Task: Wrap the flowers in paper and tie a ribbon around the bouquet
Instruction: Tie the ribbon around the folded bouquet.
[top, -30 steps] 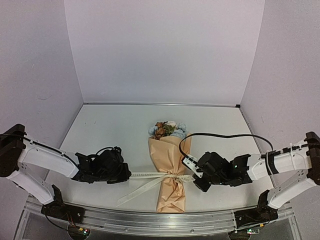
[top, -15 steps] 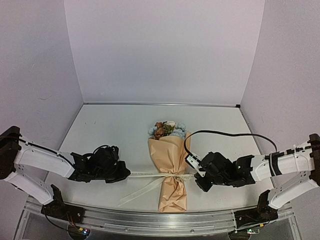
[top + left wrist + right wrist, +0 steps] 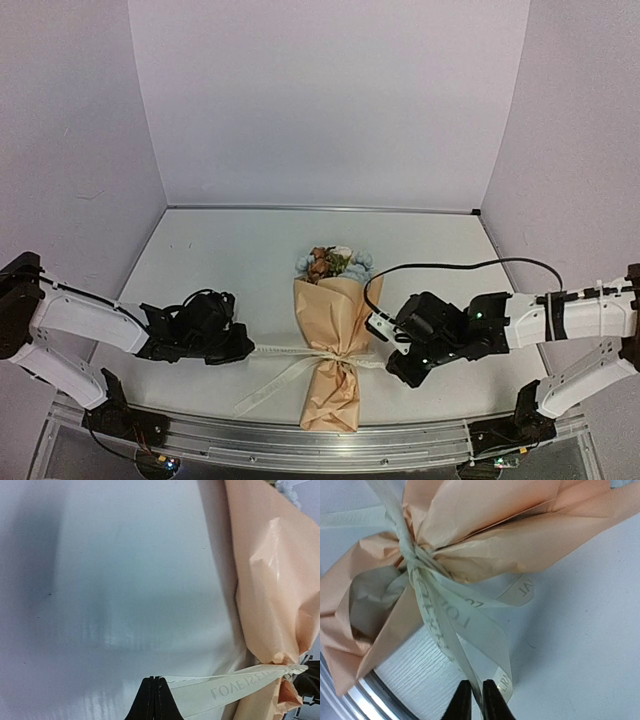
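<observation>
**Ribbon knotted at the bouquet's waist, an arm on each side**

The bouquet is lying on the tabletop with its wide end pointing away from the arm bases. The flowers are showing above that end, and the tan paper is pinching in to a narrow waist nearer the bases. The ribbon is sitting knotted around that waist. One strand is stretching straight out to the left of the bouquet, and a loose tail is trailing off to its near-left.

The left gripper is resting low to the left of the bouquet, its jaws closed on the end of the stretched strand. The right gripper is sitting just right of the bouquet's waist. Its jaws are standing slightly apart, with a ribbon strand running down between them.
</observation>
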### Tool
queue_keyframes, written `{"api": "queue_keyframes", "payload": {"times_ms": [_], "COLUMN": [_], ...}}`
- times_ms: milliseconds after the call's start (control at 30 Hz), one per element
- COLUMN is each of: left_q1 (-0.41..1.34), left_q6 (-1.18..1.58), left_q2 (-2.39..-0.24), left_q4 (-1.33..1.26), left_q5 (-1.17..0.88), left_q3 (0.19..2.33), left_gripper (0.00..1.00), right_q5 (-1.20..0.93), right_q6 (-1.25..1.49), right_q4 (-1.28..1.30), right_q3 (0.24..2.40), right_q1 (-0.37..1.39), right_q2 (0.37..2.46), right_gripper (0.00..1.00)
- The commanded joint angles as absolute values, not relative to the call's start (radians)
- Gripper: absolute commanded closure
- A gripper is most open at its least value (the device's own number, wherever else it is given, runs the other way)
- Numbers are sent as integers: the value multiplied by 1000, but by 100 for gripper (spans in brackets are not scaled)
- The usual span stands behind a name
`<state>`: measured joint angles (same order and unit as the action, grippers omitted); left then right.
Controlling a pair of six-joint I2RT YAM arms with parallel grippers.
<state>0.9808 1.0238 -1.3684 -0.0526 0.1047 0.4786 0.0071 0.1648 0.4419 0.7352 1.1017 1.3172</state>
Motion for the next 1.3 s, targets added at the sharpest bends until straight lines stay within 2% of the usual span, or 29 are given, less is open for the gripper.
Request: {"api": "queue_keyframes", "payload": {"times_ms": [0, 167, 200, 300, 400, 667, 1000, 1267], "left_q1": [965, 965, 965, 965, 965, 965, 965, 965], "left_q6": [921, 892, 890, 891, 889, 879, 877, 879], "left_q2": [-1400, -1405, -1405, -1408, -1423, -1445, -1430, -1427], "left_q4": [16, 42, 44, 42, 32, 33, 49, 51], "left_q5": [130, 140, 141, 140, 131, 117, 119, 119], "left_q3": [536, 558, 558, 554, 558, 581, 579, 580], "left_gripper": [100, 100, 100, 100, 100, 100, 100, 100], "right_q5": [-98, -17, 10, 82, 60, -157, -245, -266], "right_q6": [233, 231, 237, 231, 177, 22, 42, 66], "right_q4": [594, 607, 607, 603, 601, 449, 375, 344], "right_q3": [806, 791, 782, 764, 789, 770, 795, 833], "right_q1": [1112, 1076, 1057, 996, 960, 950, 952, 954], "right_q2": [1367, 1295, 1276, 1239, 1287, 1416, 1511, 1573], "right_gripper": [78, 51, 49, 48, 47, 47, 42, 46]}}
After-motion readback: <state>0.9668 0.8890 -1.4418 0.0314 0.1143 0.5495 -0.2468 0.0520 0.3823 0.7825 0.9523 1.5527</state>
